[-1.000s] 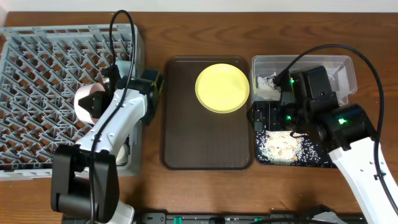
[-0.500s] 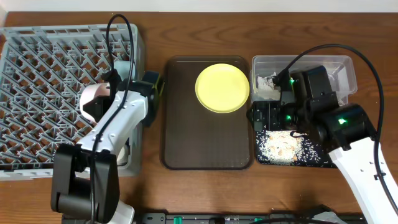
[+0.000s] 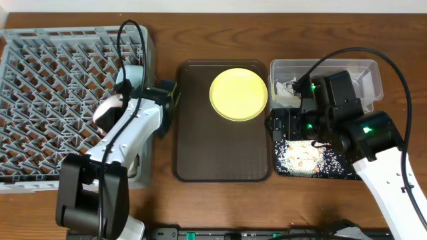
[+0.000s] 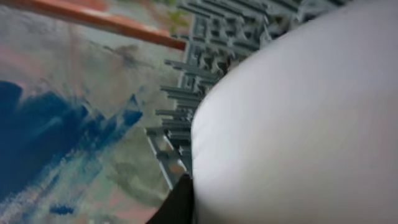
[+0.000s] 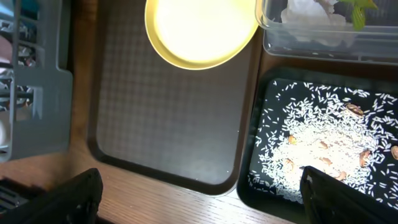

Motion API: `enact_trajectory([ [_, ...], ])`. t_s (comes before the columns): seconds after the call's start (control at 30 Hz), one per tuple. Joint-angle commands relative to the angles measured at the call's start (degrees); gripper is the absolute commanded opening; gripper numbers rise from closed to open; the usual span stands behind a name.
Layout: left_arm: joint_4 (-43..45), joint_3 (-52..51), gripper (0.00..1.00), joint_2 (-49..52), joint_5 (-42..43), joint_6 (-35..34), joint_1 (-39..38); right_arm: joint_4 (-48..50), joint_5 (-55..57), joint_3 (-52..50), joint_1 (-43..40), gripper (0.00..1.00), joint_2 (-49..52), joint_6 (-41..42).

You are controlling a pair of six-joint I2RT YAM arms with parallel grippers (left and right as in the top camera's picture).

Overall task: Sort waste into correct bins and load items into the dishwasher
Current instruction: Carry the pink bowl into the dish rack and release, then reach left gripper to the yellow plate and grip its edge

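My left gripper (image 3: pixel 115 101) is shut on the white-pinkish bowl (image 3: pixel 107 112) and holds it tilted over the right part of the grey dish rack (image 3: pixel 47 73). In the left wrist view the bowl (image 4: pixel 298 124) fills the right half of the frame, with one dark finger (image 4: pixel 180 204) on its rim. The yellow plate (image 3: pixel 238 94) lies on the brown serving tray (image 3: pixel 220 153). My right gripper (image 5: pixel 202 190) is open and empty, above the gap between the serving tray and the black tray (image 3: pixel 347 172) of rice crumbs (image 5: pixel 317 140). The clear tub (image 3: pixel 370 70) holds tissue (image 5: pixel 311 12) and the green wrapper (image 5: pixel 357 9). The blue bowl is partly hidden and the chopsticks are hidden.
The rack (image 5: pixel 31 81) stands left of the serving tray (image 5: pixel 168 106), and the plate (image 5: pixel 199 31) is at that tray's far end. The tub (image 5: pixel 323 43) sits behind the black tray (image 5: pixel 255 180). Wooden table edge runs along the front.
My left gripper has carried the bowl a little to the right and turned it, so its opening shows less. The right arm has not moved.
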Motion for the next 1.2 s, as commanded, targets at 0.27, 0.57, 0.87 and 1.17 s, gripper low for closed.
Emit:
enact_trajectory([
  [0.27, -7.8, 4.26, 0.49, -7.85, 17.97, -6.64, -3.56, -0.04, -0.09, 0.07, -0.15, 0.99, 0.09, -1.07],
  [0.57, 2.6, 6.25, 0.52, -20.48, 48.65, -3.1, -6.75, -1.07, -0.11, 0.07, -0.15, 0.99, 0.11, -1.05],
  [0.87, 29.22, 4.83, 0.57, -16.39, 58.6, 12.26, -10.23, -1.33, -0.11, 0.07, -0.15, 0.99, 0.11, -1.05],
  [1.17, 47.78, 4.83, 0.61, 3.1, 60.52, 12.46, -10.23, -1.51, -0.11, 0.07, -0.15, 0.99, 0.09, -0.81],
])
